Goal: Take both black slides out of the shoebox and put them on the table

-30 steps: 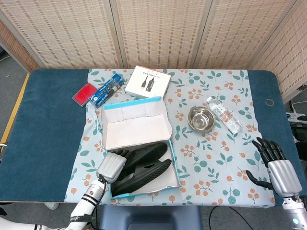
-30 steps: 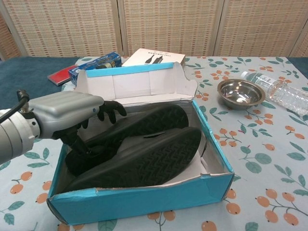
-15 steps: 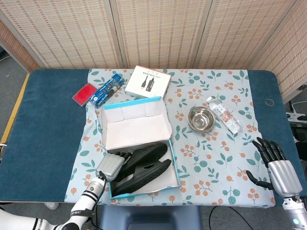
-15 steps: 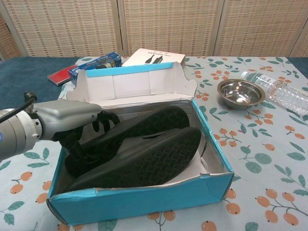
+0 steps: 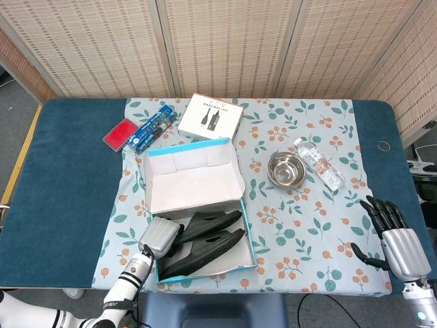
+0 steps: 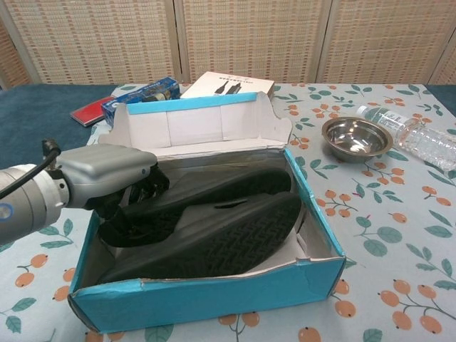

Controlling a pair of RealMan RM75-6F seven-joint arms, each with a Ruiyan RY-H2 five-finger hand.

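Head view: open blue cardboard shoebox (image 5: 198,205) sits lower centre of frame on the floral-clothed worktop (image 5: 307,225), lid flap tipped back. Two black rubber slides (image 5: 205,242) lie inside, soles tilted toward the near side, stacked side by side in the lower half of the box. Grey left hand (image 5: 160,237) is at the box's lower-left corner, fingers reaching in over the heel end of the upper slide. Right hand (image 5: 392,229) rests lower right of frame, well apart from the box, released, fingers spread, holding nothing.

Chest view: left hand (image 6: 114,178) at left of frame, dark fingers (image 6: 146,189) curled down onto the far slide (image 6: 206,196); whether it actually grasps, cannot tell. Near slide (image 6: 214,239) is untouched. Slides look light, flexible, grippy foam; likely bend if lifted by one end. Best hold: around the strap or mid-sole edge.
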